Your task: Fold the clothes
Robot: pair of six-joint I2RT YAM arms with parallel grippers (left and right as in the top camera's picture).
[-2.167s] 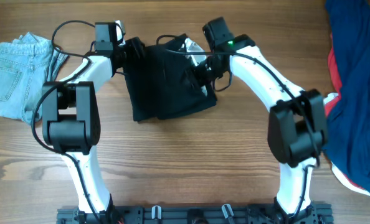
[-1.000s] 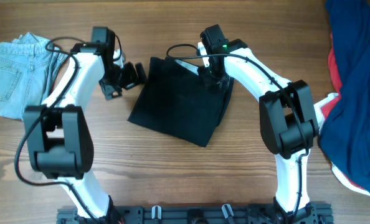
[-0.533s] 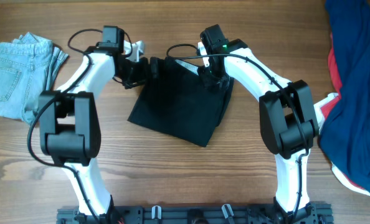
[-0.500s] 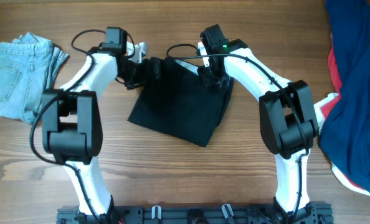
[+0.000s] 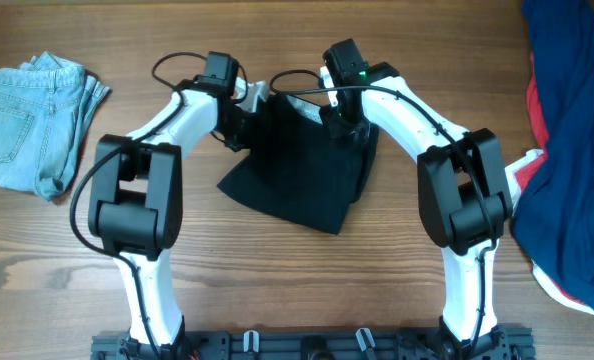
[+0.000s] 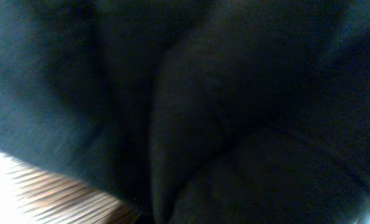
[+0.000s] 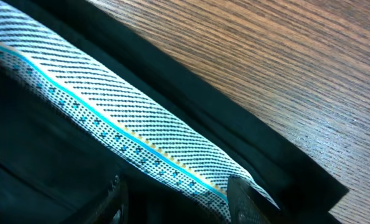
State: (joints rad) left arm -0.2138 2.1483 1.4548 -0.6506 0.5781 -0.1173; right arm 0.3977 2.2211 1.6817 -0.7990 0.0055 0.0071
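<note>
The clothes are spread across the table. A black garment [image 5: 299, 165] lies in the middle, roughly folded, with a white dotted inner waistband [image 7: 129, 130] showing at its far edge. My left gripper [image 5: 243, 116] sits at the garment's far left corner, shut on the cloth. Black fabric [image 6: 235, 112] fills the left wrist view and hides the fingers. My right gripper [image 7: 179, 199] is at the far right corner [image 5: 343, 122]. Its fingers [image 7: 240, 194] are part open at the black cloth and waistband.
A light-blue denim garment [image 5: 32, 120] lies at the far left. A navy garment with red trim [image 5: 572, 140] is heaped along the right edge. Bare wooden table [image 5: 297, 280] lies in front of the black garment, and the arm bases stand at the near edge.
My left arm swung right from open tabletop to the black garment's far left corner and shut on the cloth. The garment's left edge shifted slightly right. The right arm moved down and across.
</note>
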